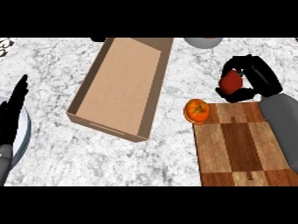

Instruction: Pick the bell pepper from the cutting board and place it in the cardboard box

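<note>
At the far left of the table [80,153], my left hand [8,114] is resting across a pale plate [27,131], fingers straight and lying close together, holding nothing.

Moving right: the cardboard box [122,83] is lying open-topped with its long axis running away from me, and nothing is showing inside it. Just right of its near corner, a round orange fruit [197,111] is sitting on the far left corner of the cutting board [241,144], overhanging the edge.

Past the board's far edge, my right hand [259,76] is curling round the bell pepper [230,81], which is red. My fingers [240,93] and thumb are pinching it from opposite sides. The pepper is clear of the board, apparently held above the table and well apart from the box.

Handling note (judgement): the pepper is probably light and hollow, with stiff, glossy skin. That makes it slippery, and a lobe may dent if squeezed. I am gripping across the widest part of the body, not the stem. The carry is going leftward past the orange fruit, and the box wall needs clearing before release.
</note>
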Controlling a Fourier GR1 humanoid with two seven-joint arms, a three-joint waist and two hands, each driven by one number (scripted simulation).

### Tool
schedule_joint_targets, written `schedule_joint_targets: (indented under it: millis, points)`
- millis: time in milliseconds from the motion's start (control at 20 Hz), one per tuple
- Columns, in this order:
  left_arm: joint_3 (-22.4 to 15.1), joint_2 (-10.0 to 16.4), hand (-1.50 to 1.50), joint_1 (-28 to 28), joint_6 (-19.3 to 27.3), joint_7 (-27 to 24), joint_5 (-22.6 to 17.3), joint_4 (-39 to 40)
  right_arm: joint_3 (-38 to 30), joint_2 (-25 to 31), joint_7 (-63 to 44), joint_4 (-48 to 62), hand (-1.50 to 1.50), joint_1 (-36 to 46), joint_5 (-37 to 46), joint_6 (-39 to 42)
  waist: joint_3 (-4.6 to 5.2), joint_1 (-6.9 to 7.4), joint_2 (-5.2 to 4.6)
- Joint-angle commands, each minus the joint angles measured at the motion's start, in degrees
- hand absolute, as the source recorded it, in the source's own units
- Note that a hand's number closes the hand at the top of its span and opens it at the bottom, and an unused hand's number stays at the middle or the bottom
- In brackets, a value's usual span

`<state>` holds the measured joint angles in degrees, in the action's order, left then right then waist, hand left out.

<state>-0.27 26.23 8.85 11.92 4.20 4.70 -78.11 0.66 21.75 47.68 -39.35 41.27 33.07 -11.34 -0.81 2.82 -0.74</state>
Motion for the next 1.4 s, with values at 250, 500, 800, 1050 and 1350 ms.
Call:
schedule_joint_targets:
  millis: [250,500,800,1050,1350]
  points:
    - [0.51,-0.27,0.00,-5.16,-0.43,0.76,0.54,-1.52,-4.95,-0.88,11.47,6.24,1.50,10.07,-5.58,4.41,0.75,-1.11,0.52]
    - [2.93,0.76,0.00,-4.09,-1.87,-3.94,-0.23,4.36,-4.67,-4.34,7.07,5.60,1.50,16.09,-8.69,13.05,0.84,-1.72,0.56]
    - [1.53,-1.10,0.00,-2.82,0.75,0.98,2.41,1.65,-4.32,-10.65,-4.90,2.53,1.50,21.99,-10.45,15.25,0.83,-2.52,0.86]
    - [2.13,-0.83,0.00,-1.15,-0.40,-0.03,2.09,3.20,-5.43,-16.23,-11.59,6.23,1.50,28.00,-12.01,15.19,0.84,-1.92,0.53]
    - [2.60,0.29,0.00,-1.27,-2.04,0.39,1.98,1.83,-5.39,-20.77,-18.17,11.07,1.50,35.14,-11.20,13.31,0.84,-1.10,0.34]
